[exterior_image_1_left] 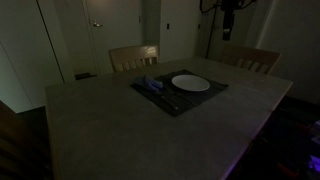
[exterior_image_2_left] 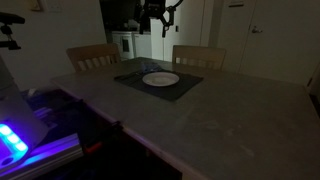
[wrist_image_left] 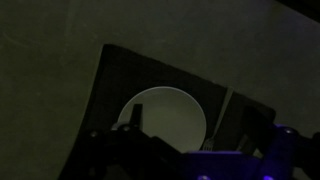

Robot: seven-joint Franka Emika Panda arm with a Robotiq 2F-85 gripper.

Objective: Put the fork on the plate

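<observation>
You're at the approach step. The Robotiq gripper [exterior_image_2_left: 160, 20] hangs high above the table, fingers apart and empty. The round white dinner plate [exterior_image_1_left: 190, 83] sits on the dark rectangular placemat [exterior_image_1_left: 205, 98]. The fork is dim but visible on the placemat, so line up with it beside the plate before you descend.

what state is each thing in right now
plate: empty, flat on the placemat
placemat: flat on the table
bluish bundle: on the placemat beside the plate
fork: on the placemat beside the plate
gripper: open, empty, high above the table
chairs: pushed in at the table
</observation>
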